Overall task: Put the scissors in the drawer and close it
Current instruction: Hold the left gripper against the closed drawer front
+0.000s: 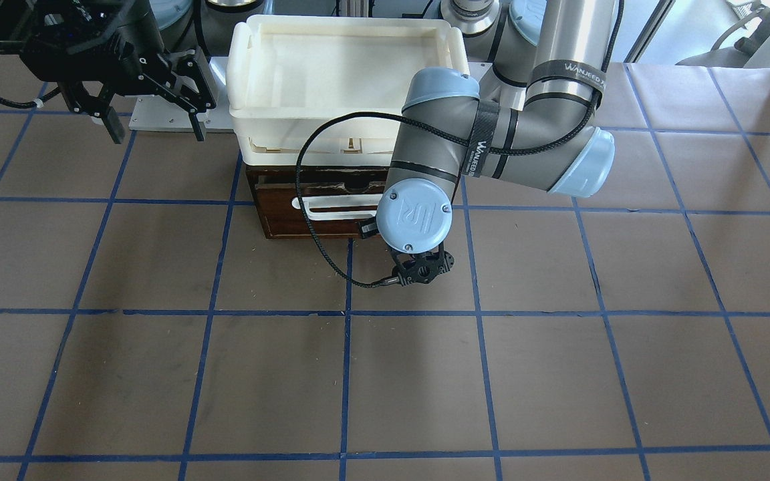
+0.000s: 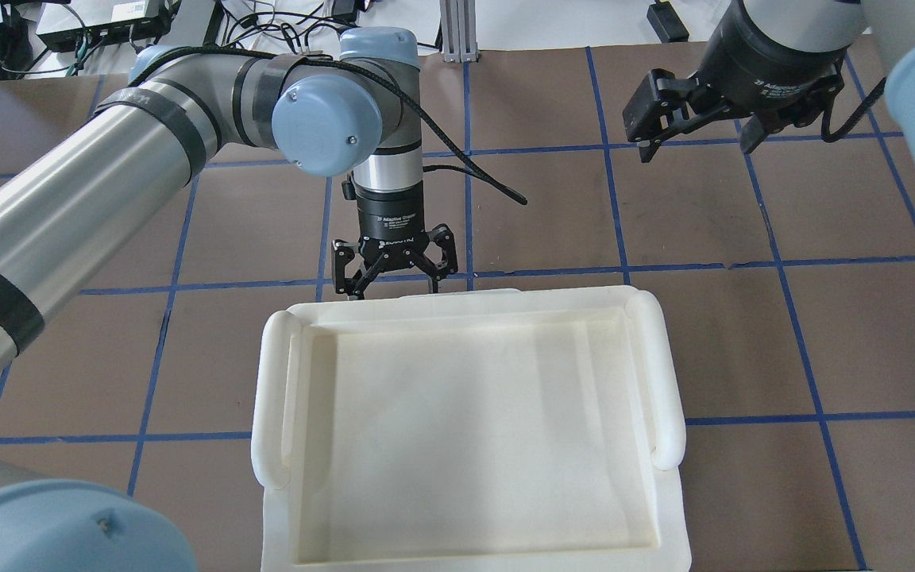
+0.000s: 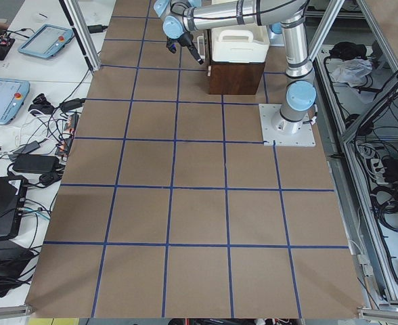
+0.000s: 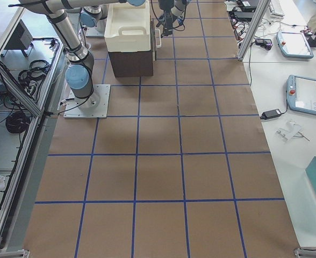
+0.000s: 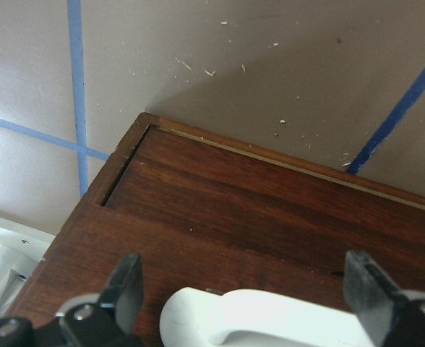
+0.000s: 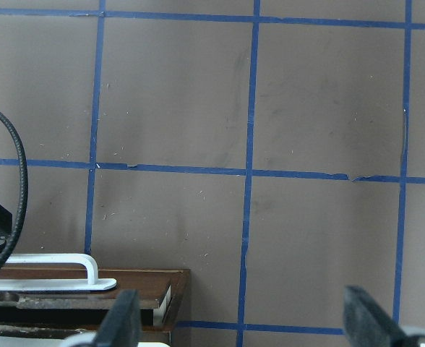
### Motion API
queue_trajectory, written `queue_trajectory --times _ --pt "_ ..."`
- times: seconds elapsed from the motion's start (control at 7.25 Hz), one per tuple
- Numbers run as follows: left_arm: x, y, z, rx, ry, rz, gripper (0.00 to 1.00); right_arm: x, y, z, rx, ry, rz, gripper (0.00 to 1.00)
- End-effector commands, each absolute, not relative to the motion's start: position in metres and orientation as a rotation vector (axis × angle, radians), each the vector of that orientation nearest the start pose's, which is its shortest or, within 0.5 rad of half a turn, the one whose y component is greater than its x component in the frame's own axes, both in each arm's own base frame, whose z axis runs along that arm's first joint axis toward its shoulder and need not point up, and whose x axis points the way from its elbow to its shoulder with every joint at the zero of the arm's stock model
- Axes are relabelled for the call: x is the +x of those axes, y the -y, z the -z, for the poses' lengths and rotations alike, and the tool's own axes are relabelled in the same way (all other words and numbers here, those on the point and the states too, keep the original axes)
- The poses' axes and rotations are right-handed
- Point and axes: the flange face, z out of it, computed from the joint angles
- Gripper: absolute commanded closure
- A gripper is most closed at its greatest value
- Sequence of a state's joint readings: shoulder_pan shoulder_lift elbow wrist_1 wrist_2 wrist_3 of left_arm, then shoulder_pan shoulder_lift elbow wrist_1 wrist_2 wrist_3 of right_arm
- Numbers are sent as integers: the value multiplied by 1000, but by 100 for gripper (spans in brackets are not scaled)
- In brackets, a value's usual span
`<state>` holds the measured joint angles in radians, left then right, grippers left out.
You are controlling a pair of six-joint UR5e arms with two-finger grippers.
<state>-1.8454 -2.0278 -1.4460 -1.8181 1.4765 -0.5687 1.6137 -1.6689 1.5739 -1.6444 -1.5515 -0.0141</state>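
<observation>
The drawer [image 1: 278,224], set in a dark wooden cabinet [image 4: 130,63] at the middle of the robot-side edge of the surface [image 1: 158,374], is shown with its brown front all but flush with the frame. A thin dark slit is visible along its top in the front-facing view, and whether it is pushed fully home cannot be told. The left end effector [image 5: 245,289] is held spread wide at the drawer front, with the white bar handle [image 5: 270,318] seen between its two fingers in the left wrist view; no contact between fingers and handle can be made out. The right end effector [image 1: 158,132] is held well above the surface on the robot's right of the cabinet, its fingers wide apart and nothing between them. A cream-white tray [image 2: 664,357] is seen resting on top of the cabinet. The scissors are seen in no view, and they are carried by neither end effector. From this it is judged that the scissors are already inside the drawer and that the closing is either in hand or just finished. On that reading, at most a last push on the front is left, after which the left arm can be drawn clear. The drawer's interior is hidden, so the placing itself cannot be confirmed from these views.
</observation>
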Motion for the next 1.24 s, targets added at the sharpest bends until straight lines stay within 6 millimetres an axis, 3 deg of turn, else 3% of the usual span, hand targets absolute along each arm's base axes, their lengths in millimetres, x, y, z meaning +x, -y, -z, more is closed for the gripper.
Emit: queue_trajectory --times 0.0,1.1 --pt "-296 523 -273 -491 -2813 -853 0 155 458 -541 -93 -3107 262 0" --pt "-295 519 -269 -480 -2791 -886 0 155 458 -541 -91 -3108 263 0"
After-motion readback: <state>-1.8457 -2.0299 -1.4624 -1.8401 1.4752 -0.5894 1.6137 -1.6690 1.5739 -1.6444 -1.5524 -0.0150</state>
